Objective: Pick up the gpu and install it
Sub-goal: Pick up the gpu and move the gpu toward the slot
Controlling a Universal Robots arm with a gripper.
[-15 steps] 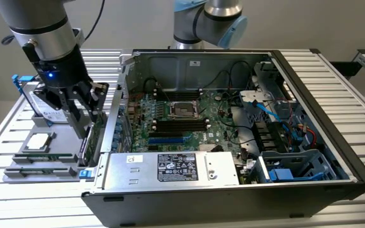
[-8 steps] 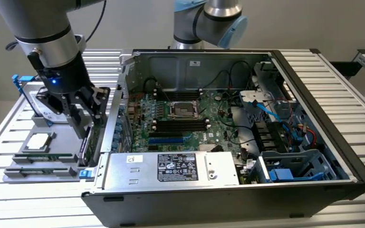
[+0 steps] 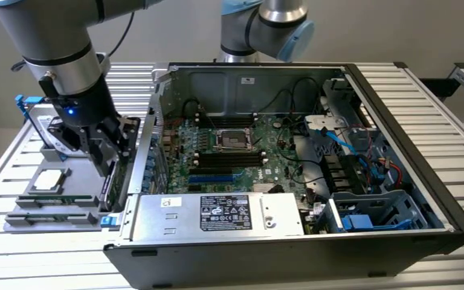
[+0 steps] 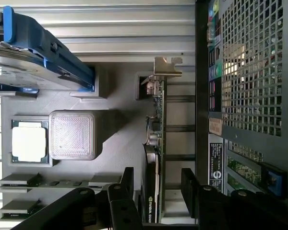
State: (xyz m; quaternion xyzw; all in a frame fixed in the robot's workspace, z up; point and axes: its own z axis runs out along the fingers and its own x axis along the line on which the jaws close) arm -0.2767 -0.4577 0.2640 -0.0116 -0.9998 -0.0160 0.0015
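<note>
The gpu stands on its long edge in a slot of the grey tray, its silver end bracket at the far end. In the exterior view the gpu sits just outside the open computer case, at that view's left. My gripper is lowered over the card with one black finger on each side of it. A gap shows between each finger and the card, so the gripper is open. In the exterior view the gripper hangs from the arm right at the card.
On the tray lie a hard drive in blue rails, a processor and two memory sticks. The case's perforated rear panel stands close beside the card. A second arm stands behind the case.
</note>
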